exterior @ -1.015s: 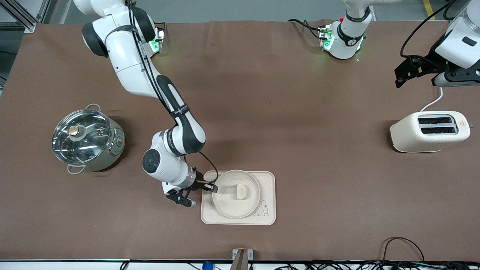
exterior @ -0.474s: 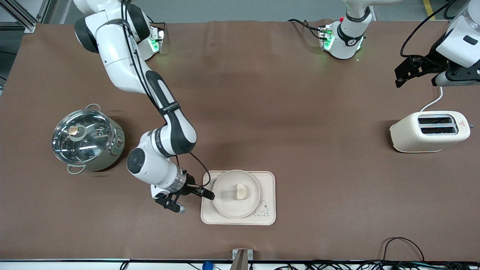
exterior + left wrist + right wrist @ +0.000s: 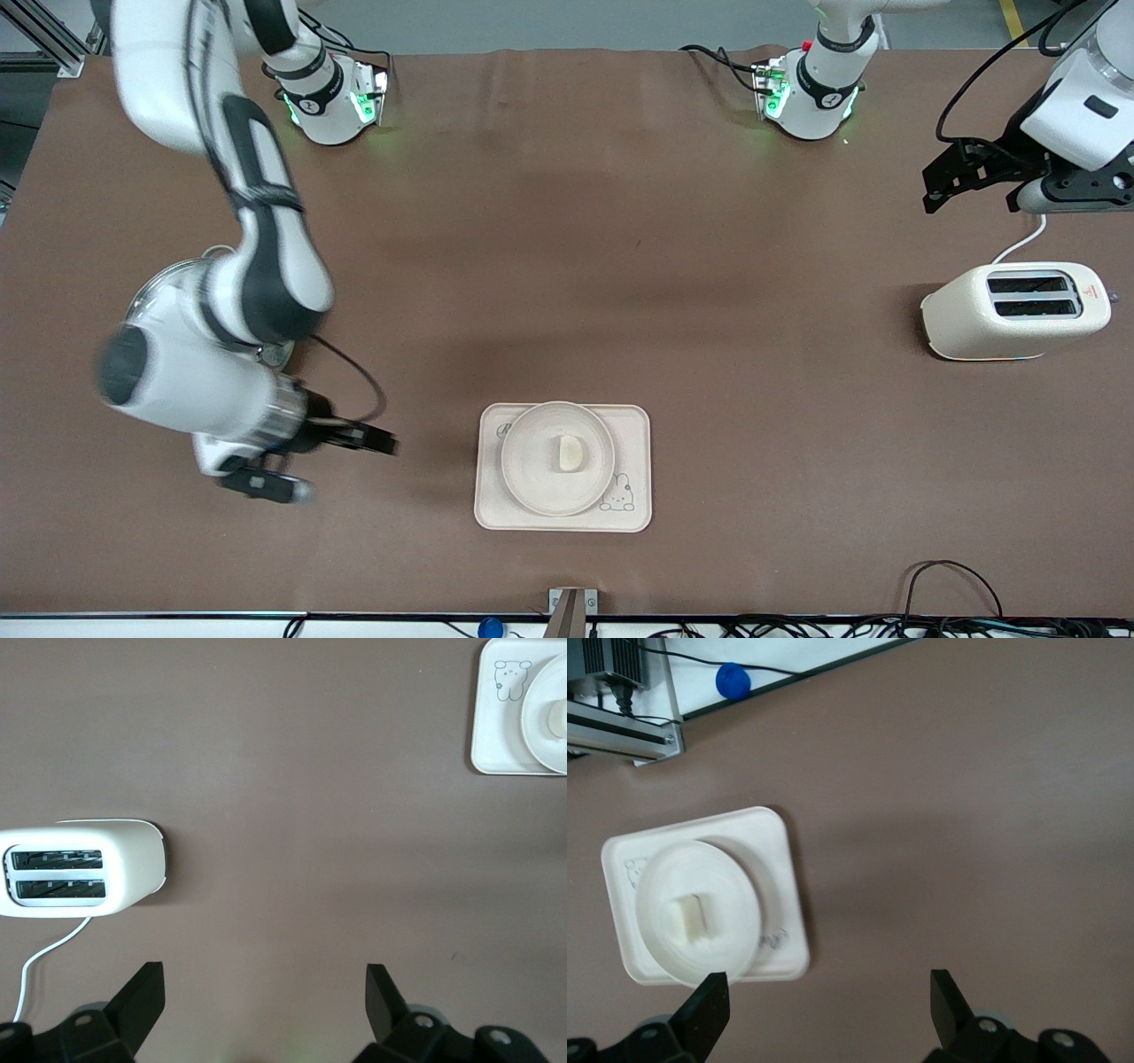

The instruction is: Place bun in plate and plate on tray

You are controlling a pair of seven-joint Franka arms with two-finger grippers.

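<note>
Cream tray (bunny-printed, seemingly)

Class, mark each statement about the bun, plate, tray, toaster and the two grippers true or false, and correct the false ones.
1. The bun lies in the plate. True.
2. The plate sits on the bare table beside the tray. False: it sits on the tray.
3. The right gripper holds the plate's rim. False: it is open, over bare table toward the right arm's end, clear of the tray.
4. The left gripper is open, up near the toaster. True.
5. The toaster holds bread. False: both slots look empty.
</note>
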